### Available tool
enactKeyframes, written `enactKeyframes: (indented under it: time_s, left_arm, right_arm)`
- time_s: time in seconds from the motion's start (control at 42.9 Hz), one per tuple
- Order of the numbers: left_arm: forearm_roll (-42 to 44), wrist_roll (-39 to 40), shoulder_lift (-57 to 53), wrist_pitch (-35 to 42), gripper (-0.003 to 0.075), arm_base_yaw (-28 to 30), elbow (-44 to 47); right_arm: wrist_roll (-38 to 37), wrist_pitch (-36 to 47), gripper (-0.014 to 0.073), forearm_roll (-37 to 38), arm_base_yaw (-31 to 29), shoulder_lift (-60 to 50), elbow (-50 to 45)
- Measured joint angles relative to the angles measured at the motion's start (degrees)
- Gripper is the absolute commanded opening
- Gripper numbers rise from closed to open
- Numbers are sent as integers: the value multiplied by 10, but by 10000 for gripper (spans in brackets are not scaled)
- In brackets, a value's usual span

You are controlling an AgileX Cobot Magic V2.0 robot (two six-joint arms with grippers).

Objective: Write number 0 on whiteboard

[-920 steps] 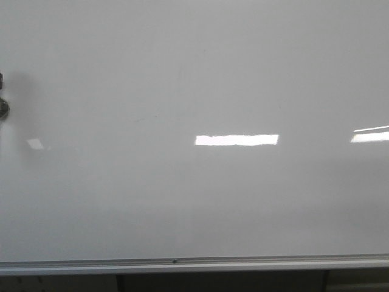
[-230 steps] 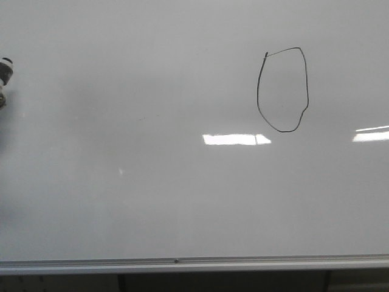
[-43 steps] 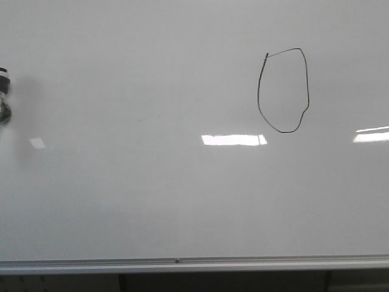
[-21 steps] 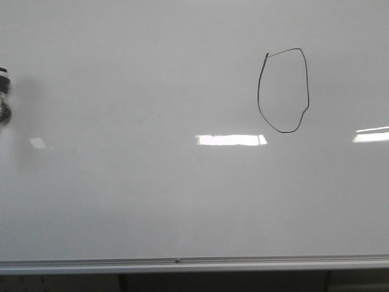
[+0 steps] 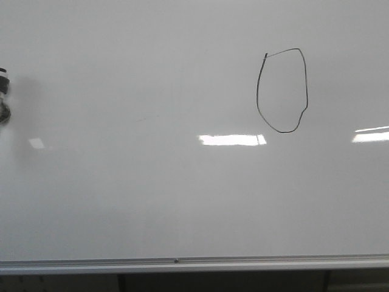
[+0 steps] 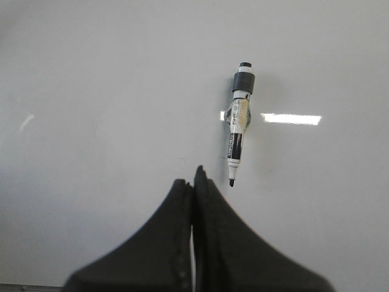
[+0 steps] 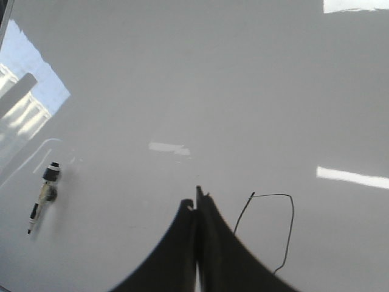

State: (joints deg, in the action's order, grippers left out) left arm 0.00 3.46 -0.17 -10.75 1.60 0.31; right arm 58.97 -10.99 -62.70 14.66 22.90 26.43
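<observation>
The whiteboard (image 5: 152,201) fills the front view. The number 0 (image 5: 258,97), a thin black lopsided oval, is drawn on its upper right part. It also shows in the right wrist view (image 7: 292,225), just beside my right gripper (image 7: 196,201), which is shut and empty. My left gripper (image 6: 194,176) is shut and empty, its tips close to the nib of a black-and-white marker (image 6: 238,121) that rests against the board. The marker also shows at the front view's left edge (image 5: 3,97) and in the right wrist view (image 7: 42,198).
A silver-grey metal rim (image 5: 182,263) runs along the board's lower edge, with dark space below it. Bright rectangular light reflections (image 5: 231,140) lie across the board below the oval.
The board was blank 21.5 s ago and now bears the drawn oval. Over the last second only the light reflections and the marker at the left edge shift slightly.
</observation>
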Motion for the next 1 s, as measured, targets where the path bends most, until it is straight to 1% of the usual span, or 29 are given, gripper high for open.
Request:
enactKeyframes:
  time_s: [0.047,0.117,0.187,0.257,0.373,0.467,0.56,0.653,0.77,0.863,1.003]
  left_arm:
    - [0,0,0,0,-20,0,0]
    - [0,0,0,0,-20,0,0]
    - [0,0,0,0,-20,0,0]
    - [0,0,0,0,-20,0,0]
    - [0,0,0,0,-20,0,0]
    - [0,0,0,0,-20,0,0]
    - [0,0,0,0,-20,0,0]
    - [0,0,0,0,-20,0,0]
    - [0,0,0,0,-20,0,0]
    - [0,0,0,0,-20,0,0]
    - [0,0,0,0,-20,0,0]
  right_arm:
    - [-11,-1,-69,31,0,-8,0]
    - [-49,-6,-69,95,0,-22,-3]
    - [-113,-8,-69,170,0,-40,-16]
    - [-192,0,-69,245,-5,-59,-39]
    - [-335,43,-69,359,-35,-87,-97]
    - [-422,65,-69,436,-66,-111,-149]
    - [-480,69,-69,499,-93,-142,-197]
    - [-514,67,-69,534,-110,-172,-240]
    - [-533,57,-69,551,-128,-204,-277]
    - [-538,39,-69,554,-137,-228,-280]
    - [-540,11,-69,555,-140,-235,-280]
